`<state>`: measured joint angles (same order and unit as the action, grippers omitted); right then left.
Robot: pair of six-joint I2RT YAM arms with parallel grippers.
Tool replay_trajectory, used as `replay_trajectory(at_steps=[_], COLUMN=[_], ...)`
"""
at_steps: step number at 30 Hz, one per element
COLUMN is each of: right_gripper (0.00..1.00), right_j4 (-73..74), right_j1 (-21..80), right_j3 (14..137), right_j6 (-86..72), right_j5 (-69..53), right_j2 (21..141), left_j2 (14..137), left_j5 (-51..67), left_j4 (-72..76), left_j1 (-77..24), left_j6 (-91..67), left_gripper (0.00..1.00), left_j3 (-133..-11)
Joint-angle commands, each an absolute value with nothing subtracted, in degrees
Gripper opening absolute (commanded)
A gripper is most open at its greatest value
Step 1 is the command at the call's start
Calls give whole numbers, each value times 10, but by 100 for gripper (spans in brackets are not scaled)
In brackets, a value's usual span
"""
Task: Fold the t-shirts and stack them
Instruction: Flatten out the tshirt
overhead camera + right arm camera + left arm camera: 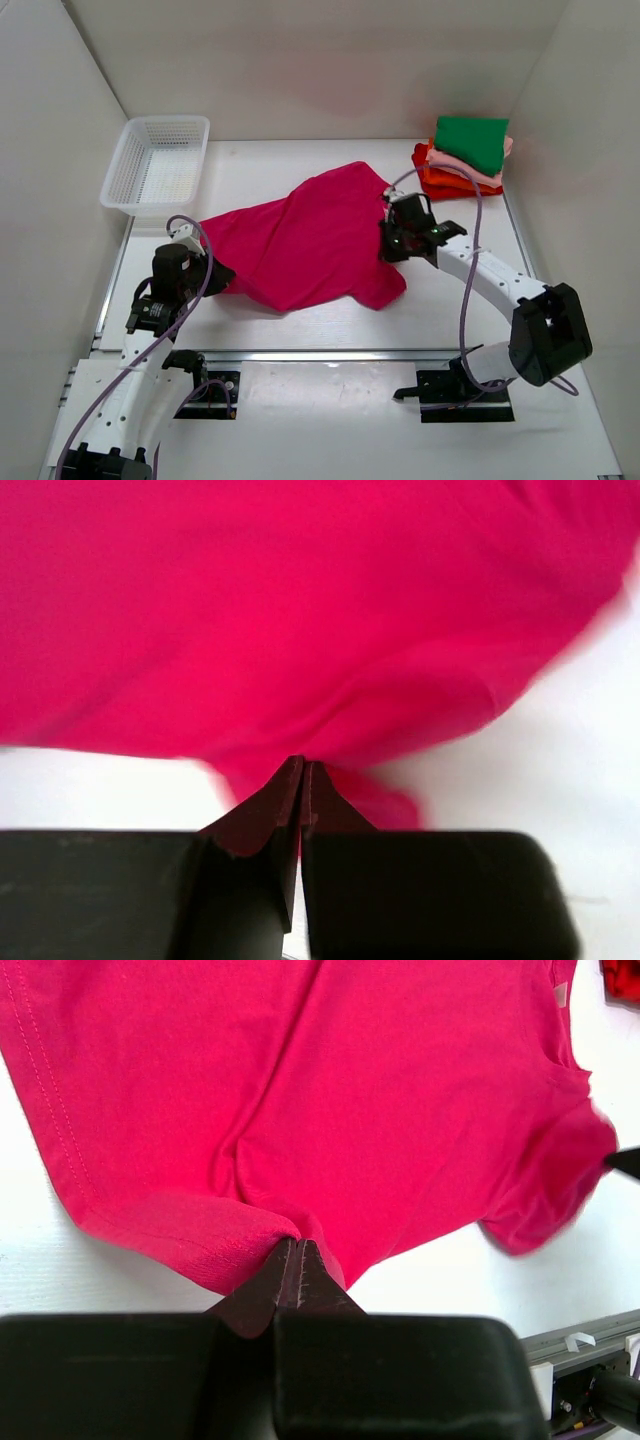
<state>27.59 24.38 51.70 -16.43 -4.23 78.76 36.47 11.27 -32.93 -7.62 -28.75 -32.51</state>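
The magenta t-shirt [310, 240] lies rumpled in the middle of the bench [262, 172]. The left gripper [298, 1252] is pinched onto its left edge and the right gripper [302, 768] onto its right. This looks like the spreading step: next, pull it taut and flat before folding.

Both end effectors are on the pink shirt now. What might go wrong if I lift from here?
1. The left end effector and right end effector each pinch only a small bit of the pink shirt near its edge, so either grip may slip.
2. The shirt lies bunched and creased, so the fold may come out crooked.
3. The folded stack sits just beyond the right end effector; a wide swing might knock it.
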Motion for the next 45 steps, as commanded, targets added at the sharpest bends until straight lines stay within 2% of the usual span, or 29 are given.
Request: replay_trajectory(at_steps=[1, 5, 7, 8, 9, 11, 12, 17, 21, 31, 32, 35, 36, 37, 45], right_gripper=[0, 0, 5, 23, 28, 45, 49, 58, 60, 56, 53, 29, 11, 0, 0], right_j4=[284, 303, 298, 278, 264, 244, 240, 190, 150, 84, 84, 69, 63, 65, 112], right_j1=[324, 368, 384, 384, 376, 355, 339, 237, 190, 202, 201, 187, 183, 178, 155], right_j3=[588, 617, 608, 577, 557, 529, 513, 459, 454, 465, 460, 445, 441, 442, 440], right_j6=[-148, -142, -143, -152, -160, -165, -164, -160, -137, -144, -146, -152, -154, -154, -150], right_j5=[-55, -88, -102, -121, -129, -134, -128, -139, -171, -230, -232, -259, -268, -276, -262], right_j2=[814, 892, 904, 878, 856, 825, 801, 745, 783, 881, 882, 875, 868, 858, 806], left_j2=[359, 356, 355, 357, 356, 358, 357, 355, 351, 345, 346, 345, 346, 345, 339], left_j5=[120, 119, 115, 113, 112, 117, 123, 125, 125, 119, 120, 120, 122, 123, 123], left_j4=[-320, -325, -330, -330, -330, -321, -321, -313, -317, -323, -326, -321, -319, -317, -320], left_j1=[-76, -75, -76, -76, -76, -74, -75, -80, -76, -76, -76, -76, -73, -76, -76], left_j6=[-287, -285, -280, -278, -277, -282, -285, -292, -289, -285, -286, -284, -283, -287, -287], left_gripper=[0, 0, 0, 0, 0, 0, 0, 0, 0, 0, 0, 0, 0, 0, 0], left_j3=[-326, -329, -331, -330, -330, -323, -318, -310, -306, -309, -309, -303, -300, -300, -299])
